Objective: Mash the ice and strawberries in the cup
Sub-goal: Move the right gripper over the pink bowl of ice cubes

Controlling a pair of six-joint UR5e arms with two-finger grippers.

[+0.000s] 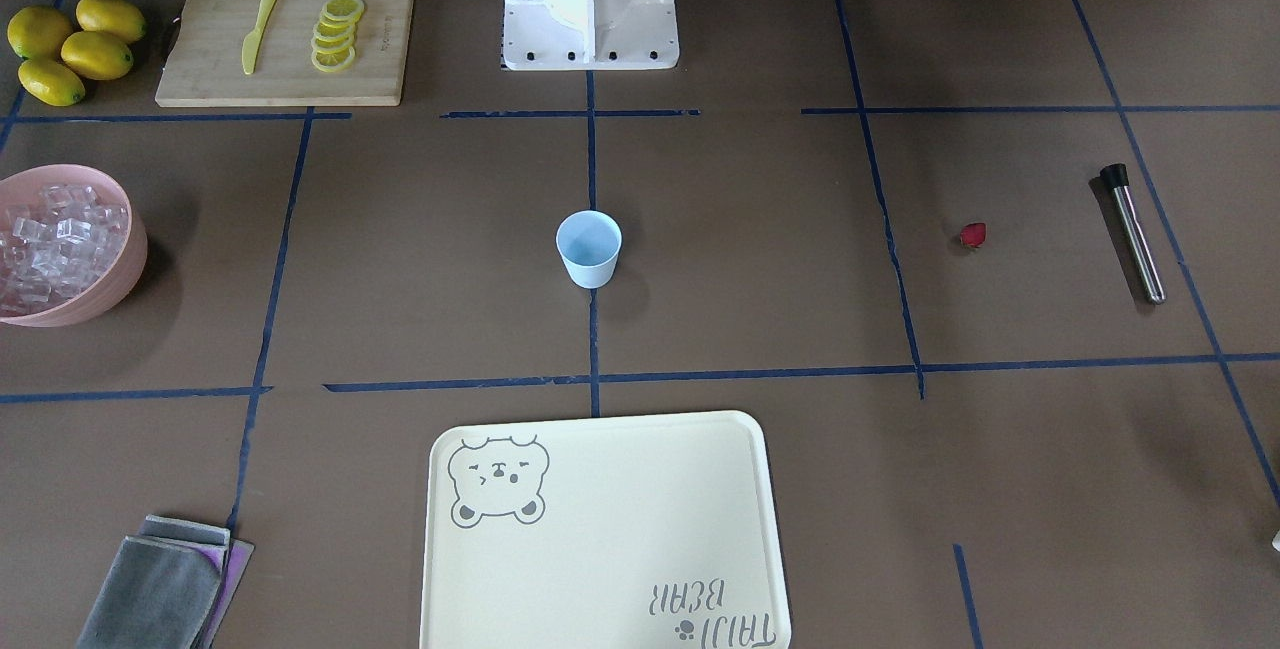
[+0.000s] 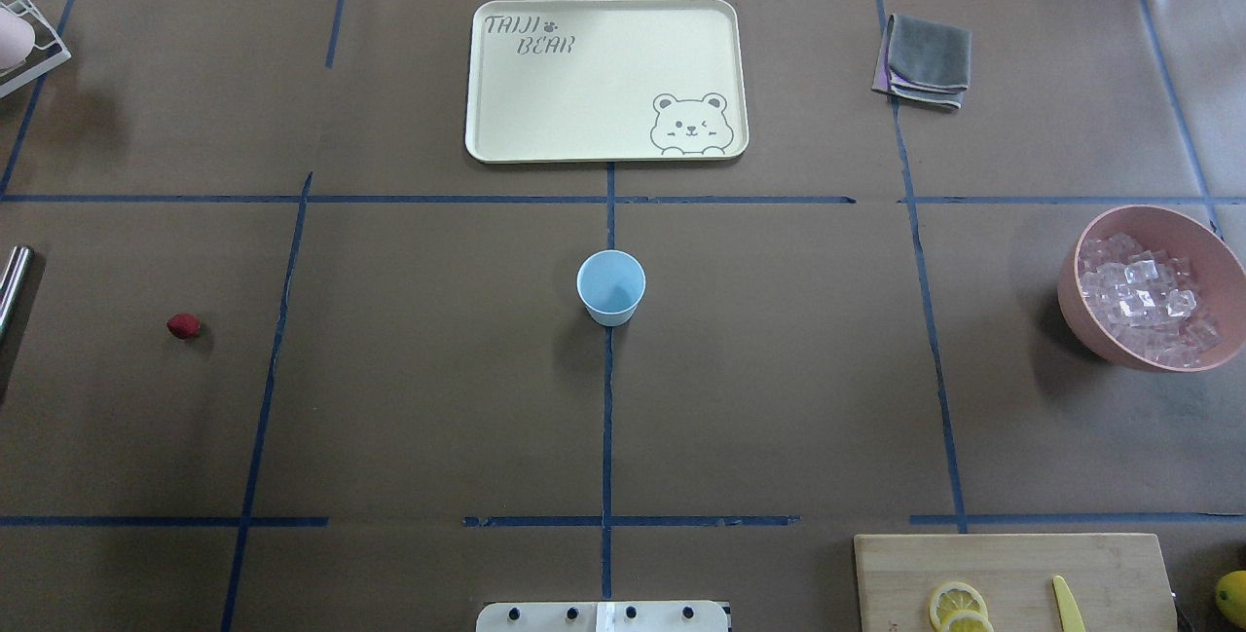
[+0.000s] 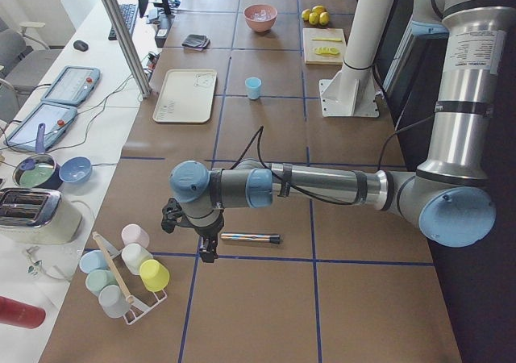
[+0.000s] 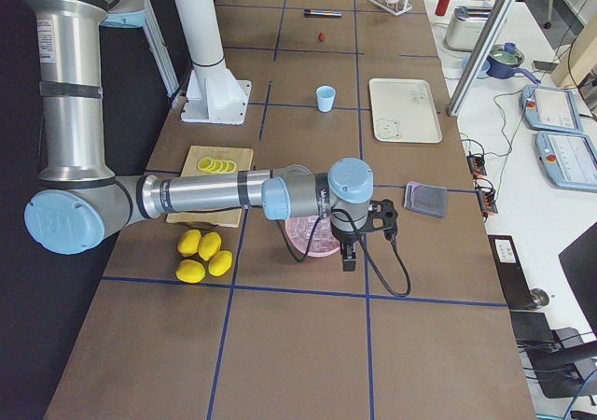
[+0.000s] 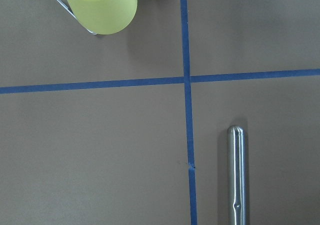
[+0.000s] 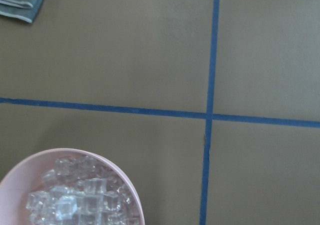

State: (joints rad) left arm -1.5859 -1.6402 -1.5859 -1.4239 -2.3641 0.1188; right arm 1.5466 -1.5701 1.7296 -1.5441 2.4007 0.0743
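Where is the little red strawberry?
In the front-facing view the strawberry lies on the robot's left side, between the blue cup and the metal muddler, nearer the muddler.

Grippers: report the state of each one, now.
Left gripper: cannot be told, shows only in a side view.
Right gripper: cannot be told, shows only in a side view.
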